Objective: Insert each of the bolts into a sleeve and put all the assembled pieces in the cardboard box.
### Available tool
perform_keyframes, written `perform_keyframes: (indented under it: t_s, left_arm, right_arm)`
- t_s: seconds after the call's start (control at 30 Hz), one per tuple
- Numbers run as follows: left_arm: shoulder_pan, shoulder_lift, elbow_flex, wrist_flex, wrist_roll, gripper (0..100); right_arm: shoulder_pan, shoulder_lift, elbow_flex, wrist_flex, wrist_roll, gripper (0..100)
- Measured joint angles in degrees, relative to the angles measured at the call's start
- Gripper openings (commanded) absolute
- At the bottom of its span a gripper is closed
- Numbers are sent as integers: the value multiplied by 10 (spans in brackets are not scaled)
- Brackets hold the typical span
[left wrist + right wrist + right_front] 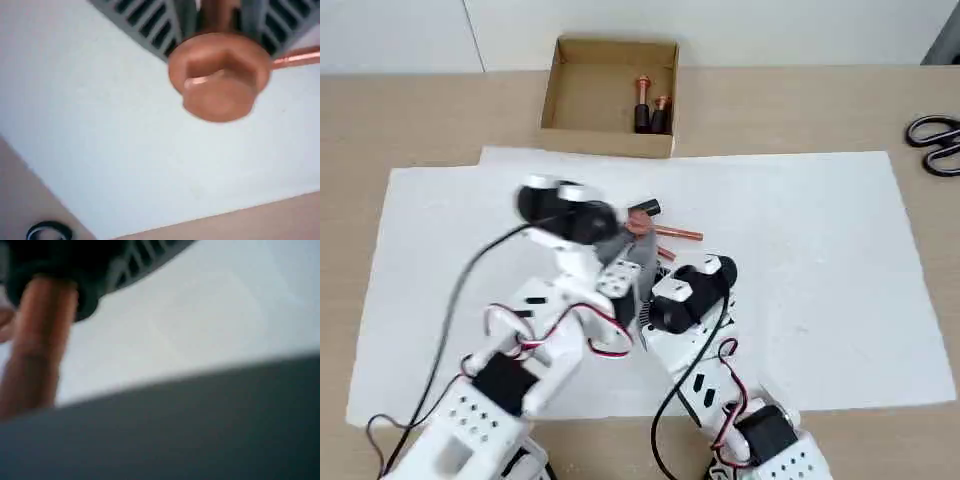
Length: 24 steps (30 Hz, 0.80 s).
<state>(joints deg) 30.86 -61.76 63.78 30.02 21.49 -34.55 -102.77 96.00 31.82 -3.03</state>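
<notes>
My left gripper (634,246) is shut on a copper bolt (217,75), whose hex head faces the left wrist camera between the ribbed grey fingers (145,22). Ahead of it over the white paper is a black sleeve (646,209). In the right wrist view a copper shaft (40,340) runs into a black sleeve (50,270), very close up. My right gripper (648,300) sits just beside the left one, and its state is hidden. A loose bolt (678,233) lies on the paper. Two assembled pieces (643,103) stand in the cardboard box (560,100).
White paper (820,260) covers the middle of the wooden table. Black scissors (935,143) lie at the far right edge. The box stands at the back, beyond the paper. Both arms crowd the centre with cables trailing toward the front edge.
</notes>
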Motion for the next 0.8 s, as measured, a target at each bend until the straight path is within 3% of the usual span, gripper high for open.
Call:
perform_keyframes:
  t_s: [0.53,0.8]
  left_arm:
    - [1,-2,16,1,-6,6]
    - [2,-2,16,40,-6,6]
  right_arm:
    - [-1,-1,0,-1,0,4]
    - [-1,-1,0,-1,0,4]
